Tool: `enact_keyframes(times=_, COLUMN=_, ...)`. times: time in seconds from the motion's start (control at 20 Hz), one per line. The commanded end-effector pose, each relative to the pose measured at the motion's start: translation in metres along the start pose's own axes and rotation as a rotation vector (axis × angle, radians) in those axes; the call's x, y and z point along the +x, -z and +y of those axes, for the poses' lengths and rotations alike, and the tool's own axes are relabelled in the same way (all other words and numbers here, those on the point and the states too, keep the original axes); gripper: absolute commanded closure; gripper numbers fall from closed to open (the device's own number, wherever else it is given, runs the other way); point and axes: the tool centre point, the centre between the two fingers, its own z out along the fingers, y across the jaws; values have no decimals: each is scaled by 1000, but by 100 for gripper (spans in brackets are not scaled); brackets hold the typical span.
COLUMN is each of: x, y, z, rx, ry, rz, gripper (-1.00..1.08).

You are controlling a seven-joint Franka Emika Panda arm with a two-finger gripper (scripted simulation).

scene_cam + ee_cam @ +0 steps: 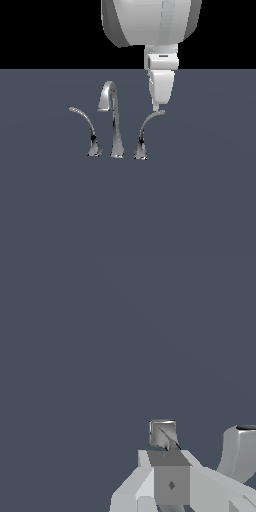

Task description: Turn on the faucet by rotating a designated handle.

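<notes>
The chrome faucet (116,125) stands on a grey-blue surface, its tall hooked spout (111,95) in the middle. The handle (144,129) is the curved lever on the exterior view's right, its thin tip sweeping rightward. My gripper (156,107) hangs straight down over that tip, its fingertips touching or almost touching it. In the wrist view the fingers look pressed together into one block, so the gripper (166,456) is shut, with the handle's square base just beyond it and its tip not between the fingers. A chrome piece, likely the spout (239,452), shows beside them.
The mirror-image lever (85,123) curves away to the exterior view's left of the spout. The flat grey-blue surface (200,200) stretches around the faucet on all sides. The arm's bulky white body (150,22) hangs above the handle.
</notes>
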Motion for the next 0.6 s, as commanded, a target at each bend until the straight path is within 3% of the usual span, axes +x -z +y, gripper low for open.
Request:
enact_keyframes(times=0.0, x=3, y=-2, z=-2, rx=1, ry=-18, rz=0, gripper=108)
enact_keyframes(times=0.3, x=4, y=-3, z=-2, rx=1, ry=-21, rz=0, gripper=108)
enact_keyframes(times=0.55, x=10, y=-3, z=14, rx=1, ry=-21, rz=0, gripper=108)
